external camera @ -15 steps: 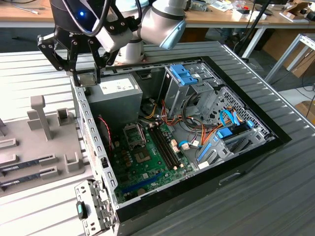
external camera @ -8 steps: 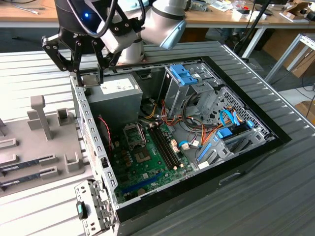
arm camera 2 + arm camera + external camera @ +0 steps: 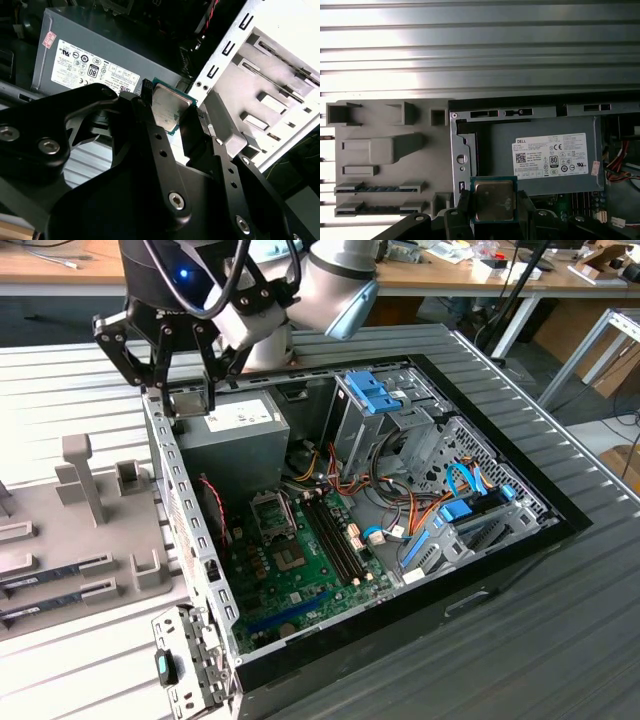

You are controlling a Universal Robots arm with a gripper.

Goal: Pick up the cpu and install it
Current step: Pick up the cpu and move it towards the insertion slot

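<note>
The cpu [image 3: 493, 200] is a small, flat, square chip with a dull silver metal lid and a thin green board rim around it. The gripper [image 3: 493, 204] has it clamped by two opposite edges, one black jaw on each side. The other two edges are free. In both wrist views the lid faces the camera, and in the second wrist view [image 3: 170, 106] one green corner juts past the jaws. It hangs in the air above the case's [image 3: 461, 150] side wall, by a corner of the power supply [image 3: 545, 150], and rests on nothing.
</note>
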